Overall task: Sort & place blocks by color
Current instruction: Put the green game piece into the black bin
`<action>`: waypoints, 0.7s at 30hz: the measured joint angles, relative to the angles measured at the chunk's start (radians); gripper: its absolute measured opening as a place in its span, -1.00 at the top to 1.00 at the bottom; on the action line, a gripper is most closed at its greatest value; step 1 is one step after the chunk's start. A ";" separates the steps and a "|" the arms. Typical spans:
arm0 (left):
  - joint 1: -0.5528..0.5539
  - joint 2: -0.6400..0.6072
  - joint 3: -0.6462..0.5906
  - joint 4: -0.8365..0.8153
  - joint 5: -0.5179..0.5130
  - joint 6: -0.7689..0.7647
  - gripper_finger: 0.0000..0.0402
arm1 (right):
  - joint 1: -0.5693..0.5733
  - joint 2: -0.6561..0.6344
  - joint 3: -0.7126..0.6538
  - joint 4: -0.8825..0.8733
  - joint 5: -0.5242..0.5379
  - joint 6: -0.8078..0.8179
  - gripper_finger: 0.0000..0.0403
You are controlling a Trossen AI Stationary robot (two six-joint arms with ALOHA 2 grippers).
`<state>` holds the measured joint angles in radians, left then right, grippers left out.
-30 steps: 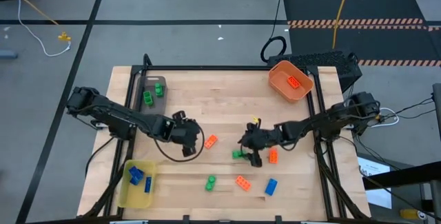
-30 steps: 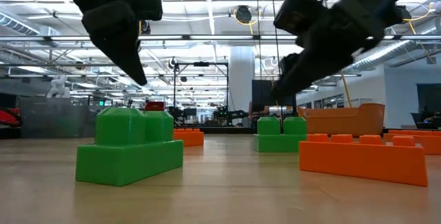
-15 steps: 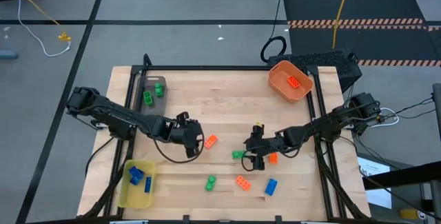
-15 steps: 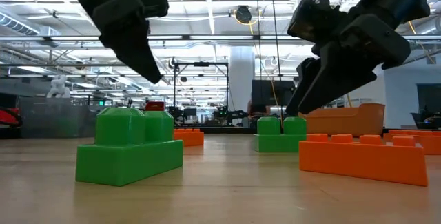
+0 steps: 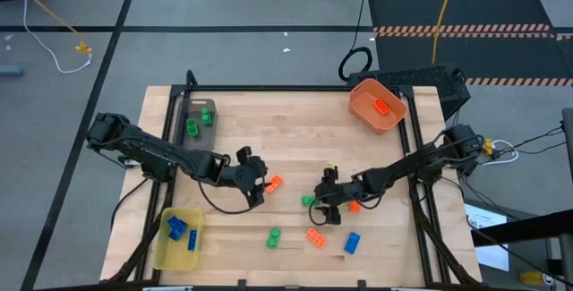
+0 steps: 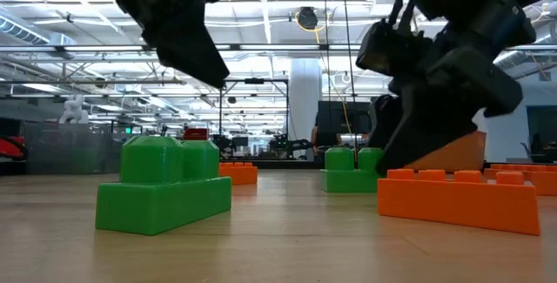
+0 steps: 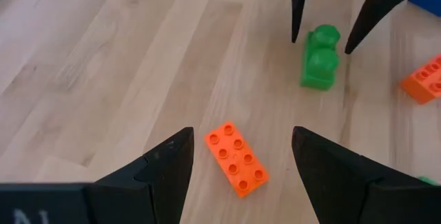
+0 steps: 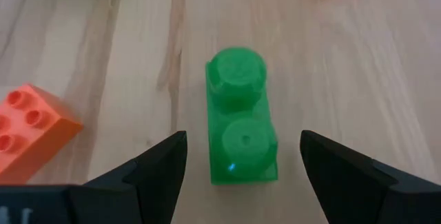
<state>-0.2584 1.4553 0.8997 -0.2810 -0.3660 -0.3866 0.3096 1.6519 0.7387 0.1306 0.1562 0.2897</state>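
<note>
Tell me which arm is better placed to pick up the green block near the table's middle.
The right: its hand is open with the green block lined up between its fingers. The left hand is open over an orange block.

We see bare wood on both sides of the green block [image 8: 240,120], so the right gripper's [image 8: 241,165] spread fingers pass freely. An orange block [image 8: 27,131] lies near one side, seemingly clear.

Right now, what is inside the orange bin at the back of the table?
The orange bin holds one orange block, lying on its floor in the high view. No other block shows inside. In the low view its wall hides the contents.
</note>
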 joint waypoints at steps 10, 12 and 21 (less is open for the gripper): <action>0.000 0.000 0.000 0.003 -0.011 -0.001 -0.21 | -0.008 0.110 0.003 0.066 0.034 0.011 -0.13; 0.000 0.000 0.000 0.003 -0.028 -0.002 -0.21 | -0.008 0.113 0.002 0.088 0.053 0.006 -0.04; 0.000 0.000 0.000 0.004 -0.046 -0.018 -0.21 | -0.014 0.116 0.001 0.148 0.052 -0.029 0.41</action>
<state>-0.2584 1.4551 0.9001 -0.2775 -0.4118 -0.4042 0.2952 1.7684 0.7395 0.2789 0.2086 0.2609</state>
